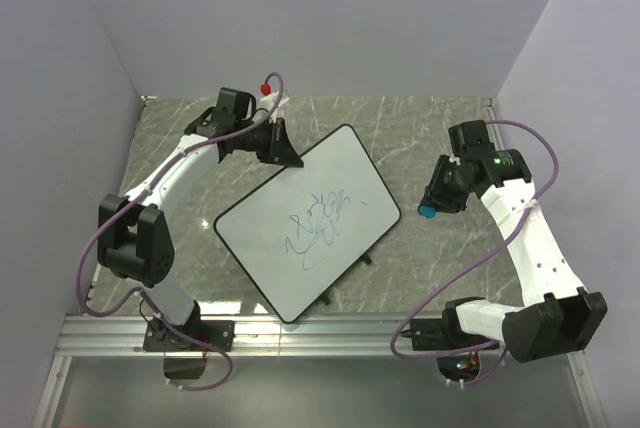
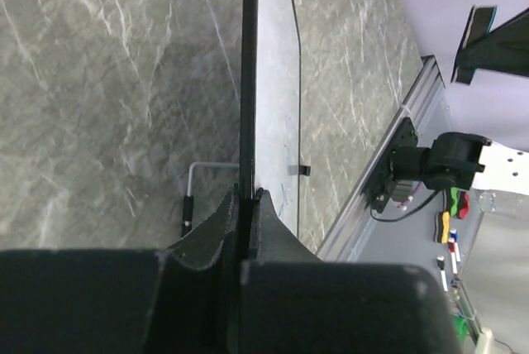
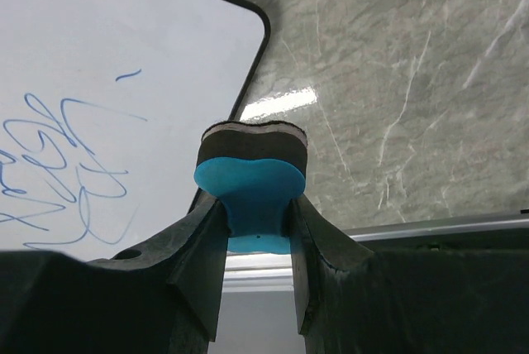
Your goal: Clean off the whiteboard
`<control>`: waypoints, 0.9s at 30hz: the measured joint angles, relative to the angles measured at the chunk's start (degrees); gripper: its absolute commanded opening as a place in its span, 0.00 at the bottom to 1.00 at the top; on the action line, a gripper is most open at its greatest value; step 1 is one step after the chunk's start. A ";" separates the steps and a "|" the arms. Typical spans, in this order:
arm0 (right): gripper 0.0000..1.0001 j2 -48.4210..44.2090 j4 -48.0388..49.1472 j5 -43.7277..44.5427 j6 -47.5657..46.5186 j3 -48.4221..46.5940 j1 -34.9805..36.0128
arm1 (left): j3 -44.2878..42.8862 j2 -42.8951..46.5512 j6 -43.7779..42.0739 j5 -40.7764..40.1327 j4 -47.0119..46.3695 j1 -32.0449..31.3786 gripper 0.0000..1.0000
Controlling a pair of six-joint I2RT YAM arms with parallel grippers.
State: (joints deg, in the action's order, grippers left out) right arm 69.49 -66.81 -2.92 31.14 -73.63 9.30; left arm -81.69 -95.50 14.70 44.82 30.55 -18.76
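The whiteboard point(image 1: 310, 223), white with a thin black rim and blue scribbles near its middle, stands tilted on the marble table. My left gripper point(image 1: 283, 153) is shut on its far upper-left edge; in the left wrist view the board's edge point(image 2: 249, 81) runs straight out from between the shut jaws point(image 2: 246, 205). My right gripper point(image 1: 434, 204) is shut on a small blue eraser point(image 3: 252, 193) with a dark felt face, held just right of the board's right corner. The scribbled board point(image 3: 99, 114) fills the left of the right wrist view.
A thin metal stand leg point(image 2: 192, 197) of the board shows behind it. An aluminium rail point(image 1: 300, 333) runs along the table's near edge. Grey walls close in the left, back and right sides. Markers point(image 2: 450, 226) lie beyond the rail.
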 measured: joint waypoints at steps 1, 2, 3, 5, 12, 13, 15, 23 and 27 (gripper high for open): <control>0.00 0.00 0.02 -0.28 -0.09 0.42 0.09 | -0.13 -0.20 0.00 -0.20 -0.37 -0.22 0.00; 0.00 0.00 0.15 -0.55 -0.11 0.83 0.09 | -0.37 -0.52 0.07 -0.61 -0.68 -0.44 0.00; 0.00 0.02 0.13 -0.87 -0.11 1.07 0.09 | -0.57 -0.81 0.15 -1.01 -0.98 -0.63 0.00; 0.00 0.02 0.35 -1.27 -0.13 1.27 0.22 | -1.09 -1.68 0.46 -1.81 -1.90 -1.03 0.00; 0.00 -0.07 2.08 -2.62 -0.24 1.27 0.57 | -4.85 -6.58 2.01 -4.20 -4.22 -2.60 0.00; 0.00 -0.17 2.62 -3.34 -0.35 1.27 0.63 | -5.62 -7.45 2.10 -4.22 -4.26 -2.91 0.00; 0.00 -0.98 5.29 -6.29 -0.79 1.68 1.27 | -8.26 -9.81 2.10 -4.20 -3.63 -3.72 0.00; 0.00 -1.81 18.34 -14.78 -0.68 2.62 13.73 | -10.03 -11.76 1.33 -5.57 -4.02 -5.11 0.00; 0.00 0.61 24.61 -16.02 0.11 4.85 19.69 | -5.51 -8.35 1.86 -6.84 -6.69 -4.98 0.00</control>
State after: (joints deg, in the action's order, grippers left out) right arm 70.11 -42.19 -18.94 31.24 -68.77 28.99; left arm -87.20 -103.85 16.56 37.98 23.86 -23.75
